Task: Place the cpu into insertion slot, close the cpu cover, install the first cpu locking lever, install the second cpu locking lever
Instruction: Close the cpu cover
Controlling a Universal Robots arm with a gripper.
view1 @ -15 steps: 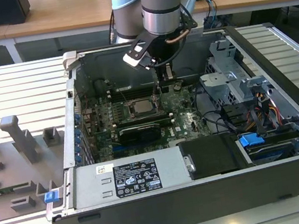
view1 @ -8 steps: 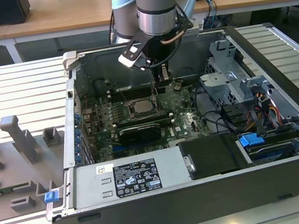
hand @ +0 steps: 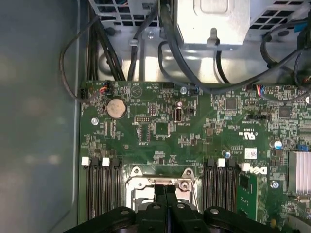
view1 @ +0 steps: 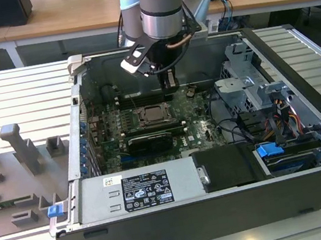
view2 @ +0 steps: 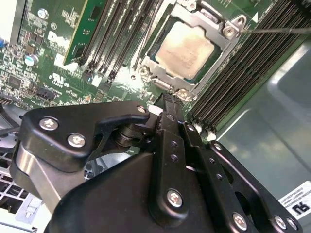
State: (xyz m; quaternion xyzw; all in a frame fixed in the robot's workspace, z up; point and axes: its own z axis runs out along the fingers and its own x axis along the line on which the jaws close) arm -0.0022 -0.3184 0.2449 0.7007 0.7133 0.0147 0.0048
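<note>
The cpu (view2: 184,48) lies in the insertion slot (view1: 153,115), its pale metal face showing through the window of the cpu cover (view2: 221,58). The cover lies flat on the socket. A thin wire lever (view2: 277,30) runs out from one socket corner over the memory slots. My gripper (view2: 167,99) is shut with nothing between its fingers, and its tip is right at the socket's edge (hand: 160,182). In the exterior view the gripper (view1: 170,86) hangs just behind the socket, inside the open computer case.
Rows of black memory slots (view2: 121,34) flank the socket. A long black card (view1: 150,140) lies in front of it, and a power supply (view1: 135,189) sits nearer still. Drive cage and cables (view1: 256,97) are at the exterior view's right. Grey fixtures (view1: 23,150) stand outside the case.
</note>
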